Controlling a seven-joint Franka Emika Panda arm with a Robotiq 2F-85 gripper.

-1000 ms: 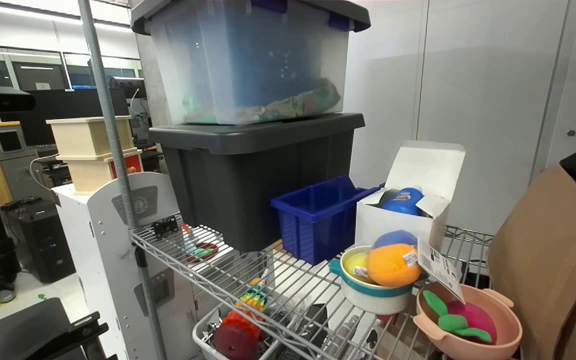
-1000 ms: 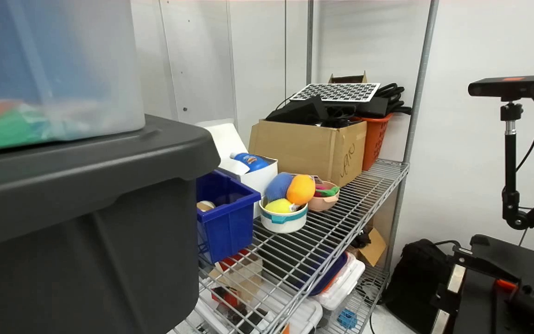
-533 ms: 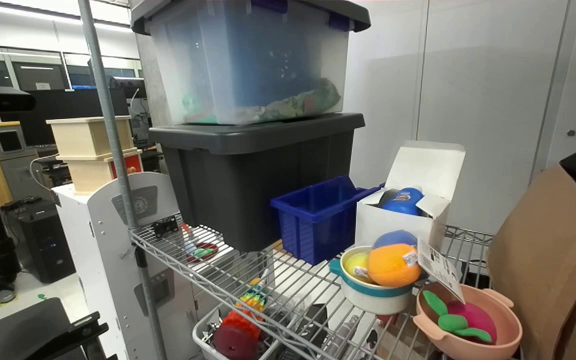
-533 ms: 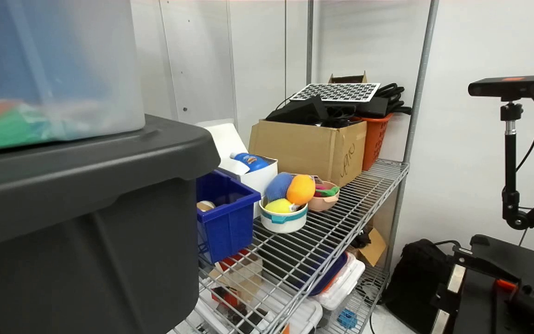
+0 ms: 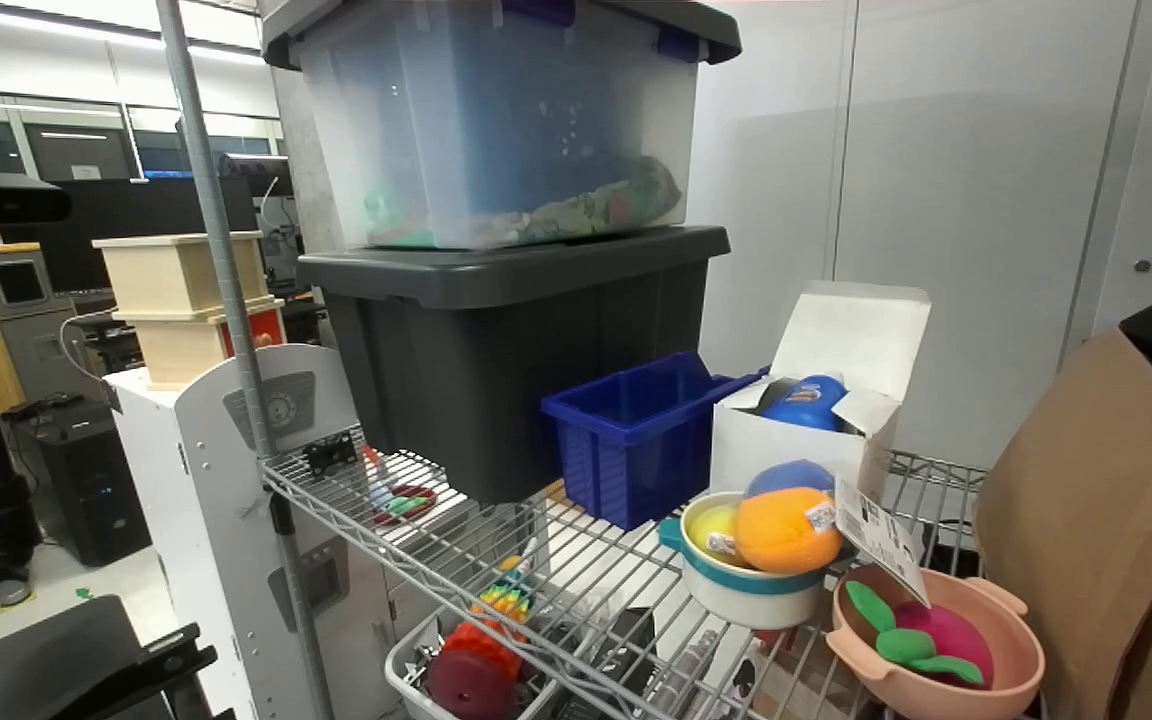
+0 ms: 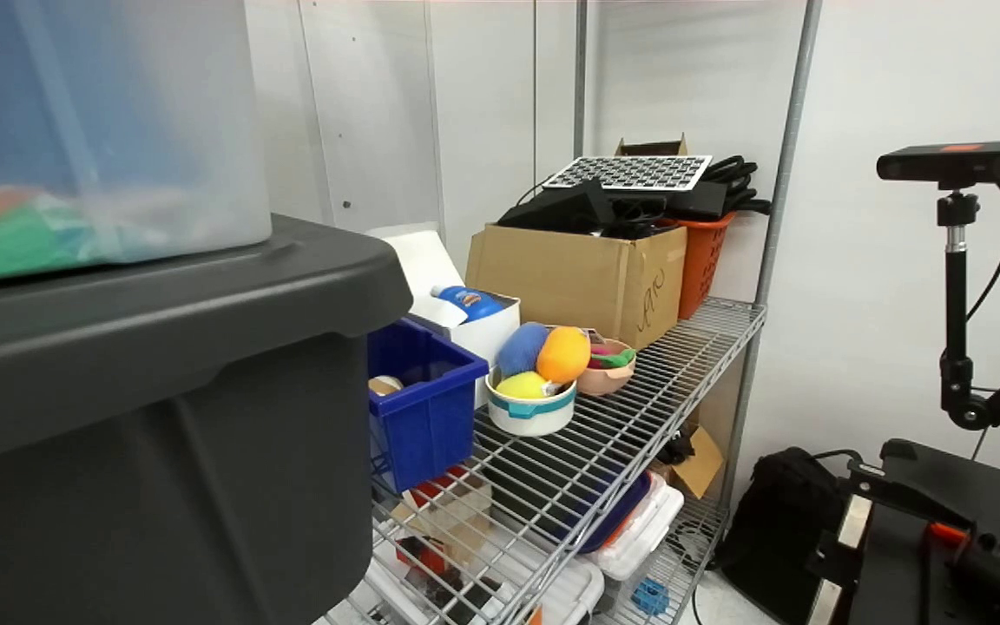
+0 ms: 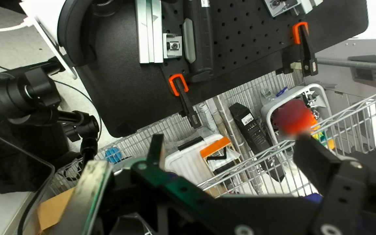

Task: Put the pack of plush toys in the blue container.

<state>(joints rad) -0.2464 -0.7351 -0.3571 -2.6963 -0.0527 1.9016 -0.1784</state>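
Pack (image 5: 778, 528): heaped in the white bowl (image 5: 751, 600), right of the blue bin (image 5: 626, 475) in both exterior views; you can see the orange ball (image 6: 564, 354), yellow ball (image 6: 524, 386) and blue ball (image 6: 521, 349) standing proud of the rim.
Soft balls: expect them light, squashy, hard to harm and not very slippery; how firmly they are joined you cannot tell, so allow for some swing or sag.
Orange ball: probably your best hold; come from above, take it across the middle and squeeze until it gives a little.
Card (image 5: 881, 545): it juts right, toward the pink bowl (image 5: 976, 703); leave it out of your grip, since it looks thin and would likely bend.
White bowl: lift straight up, or you may drag it along the surface (image 6: 682, 356).
Blue bin: its top faces up for you; a pale round thing (image 6: 385, 384) lies inside.
Gripper (image 7: 230, 143): you have it spread wide, holding nothing; it shows only in the wrist view.
Exterior views: against the earlier frames you will find no change; pack, bowls and bin lie as they did.
Wrist view: you have no earlier picture, so whether the gripper moved you cannot tell.
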